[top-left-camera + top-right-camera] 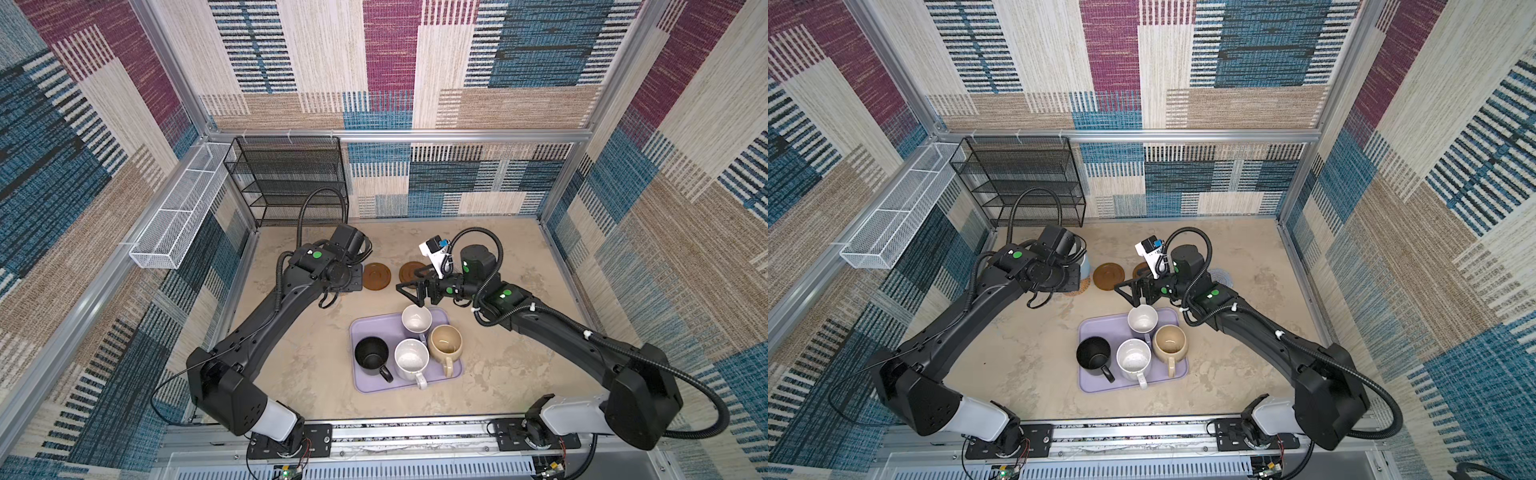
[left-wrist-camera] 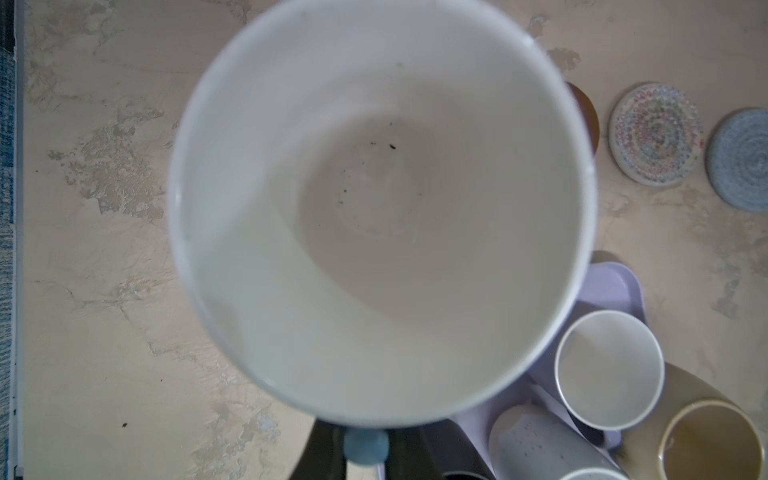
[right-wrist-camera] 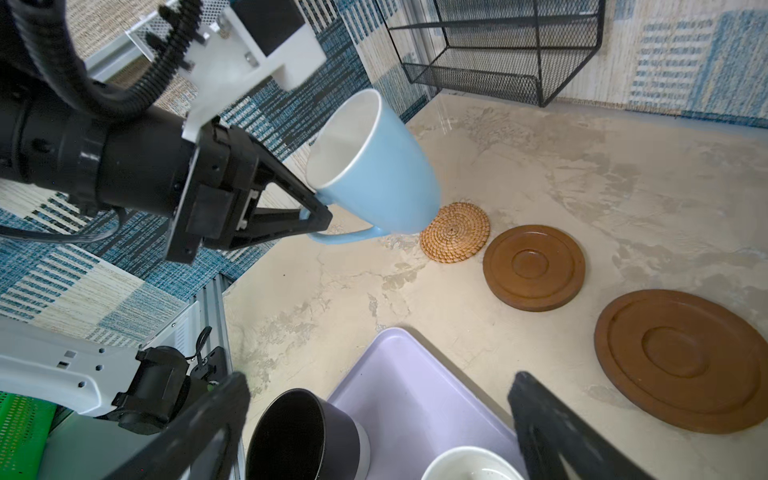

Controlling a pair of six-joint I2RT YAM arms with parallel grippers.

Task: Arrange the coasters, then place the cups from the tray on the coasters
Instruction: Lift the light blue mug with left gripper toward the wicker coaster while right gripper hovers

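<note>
Tray (image 1: 370, 328): four cups (image 1: 411, 359) await transfer. Right pincer (image 3: 379, 377): wide, empty, over the tray's far end. Beyond: coasters (image 3: 534, 268) arranged in a row. Left pincer (image 3: 320, 214) grips the light blue cup (image 3: 374, 166) by its handle, tilted over the rattan coaster (image 3: 455, 232).

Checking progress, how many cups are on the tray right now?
4 on the tray: black near left, speckled near middle, beige right, lavender at the far edge. A fifth, blue, hangs in the left gripper.
</note>
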